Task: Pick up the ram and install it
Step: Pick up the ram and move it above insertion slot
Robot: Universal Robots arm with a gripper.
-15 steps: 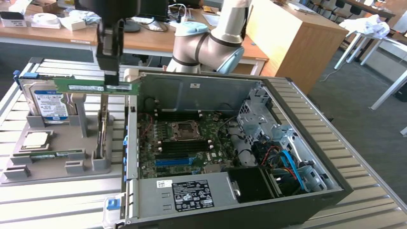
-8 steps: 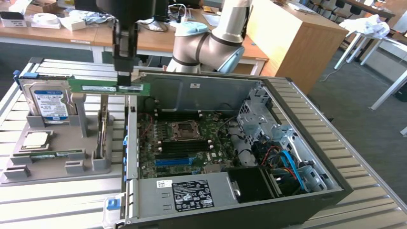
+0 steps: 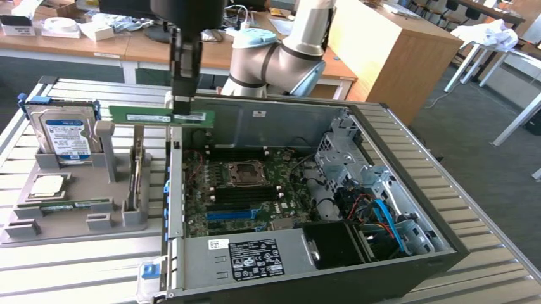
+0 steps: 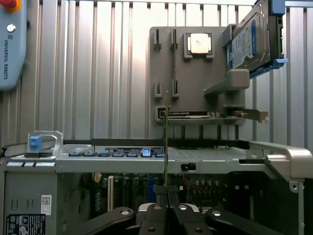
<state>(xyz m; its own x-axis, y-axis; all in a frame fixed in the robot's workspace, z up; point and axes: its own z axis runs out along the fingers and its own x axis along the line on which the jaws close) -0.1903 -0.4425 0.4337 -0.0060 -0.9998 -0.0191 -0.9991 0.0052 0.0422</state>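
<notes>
Holding the ram [image 3: 139, 114] level in my gripper [image 3: 180, 115], exterior view. The jaws are closed narrow on its flat faces, nearer its right end. The stick hangs in the air above the computer case [image 3: 406, 190], over the wall at the exterior view's left, between the grey fixture [image 3: 80, 218] and the motherboard [image 3: 245, 183]. My fingers cover part of the board, and I can make out a white sticker on it. My arm's upper part is cut off by the frame. The hard drive [image 3: 63, 136] stands in the fixture.

Wrist view: the ram [image 4: 166, 137] is edge-on, a thin line rising from my gripper [image 4: 167, 195], with neither face visible. My fingers [image 4: 157, 203] pinch its near end. Beyond it lie the case rim [image 4: 205, 161], the fixture [image 4: 195, 83] and the hard drive [image 4: 249, 41]. The case interior is in shadow, so the slots are hard to tell.
</notes>
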